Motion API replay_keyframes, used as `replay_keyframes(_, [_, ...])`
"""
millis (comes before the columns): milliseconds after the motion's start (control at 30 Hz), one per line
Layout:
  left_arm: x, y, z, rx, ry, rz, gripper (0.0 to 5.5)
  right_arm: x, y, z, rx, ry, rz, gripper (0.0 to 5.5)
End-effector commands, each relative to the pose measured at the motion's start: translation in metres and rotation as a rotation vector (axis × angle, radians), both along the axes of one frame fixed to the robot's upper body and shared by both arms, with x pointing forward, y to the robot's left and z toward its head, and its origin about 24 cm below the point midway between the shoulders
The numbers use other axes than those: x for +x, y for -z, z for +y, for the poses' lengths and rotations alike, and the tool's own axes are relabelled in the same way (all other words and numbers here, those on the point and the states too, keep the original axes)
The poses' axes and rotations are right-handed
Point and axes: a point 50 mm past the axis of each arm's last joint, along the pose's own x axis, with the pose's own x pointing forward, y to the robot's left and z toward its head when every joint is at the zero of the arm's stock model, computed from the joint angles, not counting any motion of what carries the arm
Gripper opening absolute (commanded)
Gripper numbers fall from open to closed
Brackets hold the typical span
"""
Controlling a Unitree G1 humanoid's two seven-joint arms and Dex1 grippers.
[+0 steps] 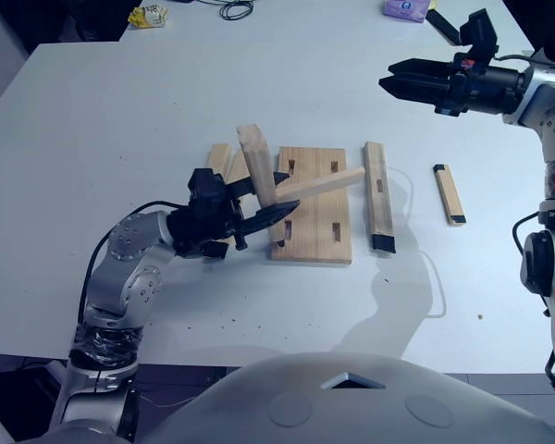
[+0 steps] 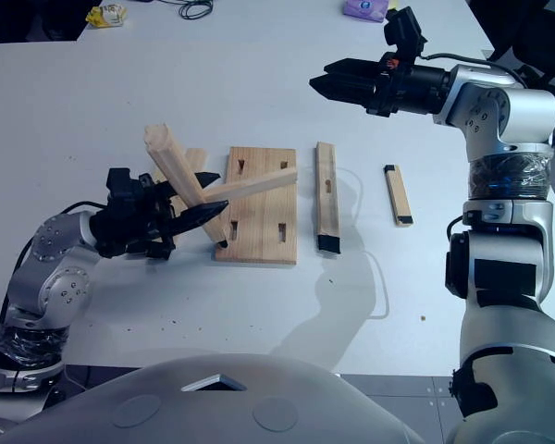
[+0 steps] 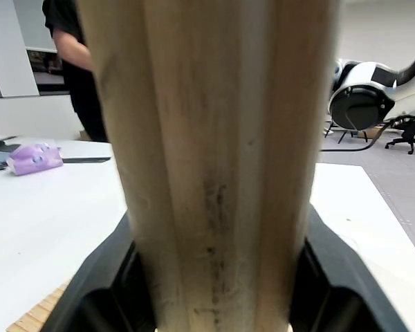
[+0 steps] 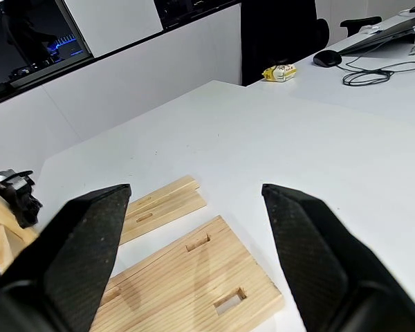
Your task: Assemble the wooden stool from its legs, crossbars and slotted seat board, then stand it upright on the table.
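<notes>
My left gripper [image 1: 279,191] is shut on a wooden leg [image 1: 257,159], holding it tilted over the left edge of the slotted seat board [image 1: 316,236]. A crossbar [image 1: 322,184] juts from that leg out over the board. In the left wrist view the leg [image 3: 214,159] sits between the black fingers [image 3: 97,283]. The board lies flat with several slots showing. Two more legs [image 1: 220,158] lie to its left, partly hidden, and a black-tipped leg [image 1: 378,194] lies to its right. A short crossbar [image 1: 450,192] rests farther right. My right gripper [image 1: 388,80] hangs open high over the back right of the table.
White table [image 1: 120,111] with free room on the left and along the front. At the far edge lie a purple packet [image 1: 406,9], a yellow item [image 1: 148,14] and cables [image 1: 236,8].
</notes>
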Motion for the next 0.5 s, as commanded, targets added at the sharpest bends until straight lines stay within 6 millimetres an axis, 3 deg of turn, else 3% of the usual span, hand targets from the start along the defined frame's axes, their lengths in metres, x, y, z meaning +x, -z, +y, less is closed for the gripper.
replay_keyframes(33, [0.008, -0.006, -0.004, -0.005, 0.006, -0.056, 2.05, 0.002, -0.007, 0.001, -0.004, -0.004, -0.025, 3.50])
replay_keyframes(500, [0.015, 0.000, -0.013, 0.067, 0.039, -0.125, 2.05, 0.003, -0.005, 0.005, 0.001, -0.012, -0.018, 3.50])
